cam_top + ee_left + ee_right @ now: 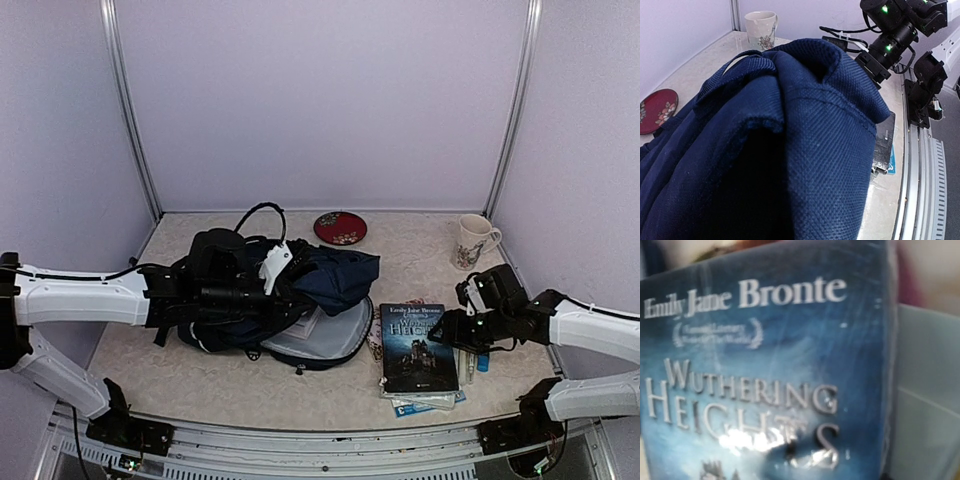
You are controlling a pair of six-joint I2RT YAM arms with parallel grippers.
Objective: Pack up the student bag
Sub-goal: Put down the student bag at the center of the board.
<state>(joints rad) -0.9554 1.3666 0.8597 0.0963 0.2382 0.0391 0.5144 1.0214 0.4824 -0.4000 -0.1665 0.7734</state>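
Left fingers: closed tight, pinched into the navy cloth of the student bag. The left wrist view is filled with bunched fabric, so the fingertips themselves are hidden.

Right fingers: at the right edge of the book, lower right of the top view. How wide they stand: cannot tell. None show in the right wrist view, only the blurred blue cover, "Wuthering Heights".

Step, as judged: the left arm holds the bag's mouth up while the right goes for the book. The next move calls for a firm grip on the book's edge, a lift clear of the papers beneath it, then a carry leftward into the opening.

Bag: centre-left on the table, slumped on its side. Pale lining is exposed at its lower right, and a black loop handle is at the top. The fabric is soft and folds over itself, so the opening may sag.
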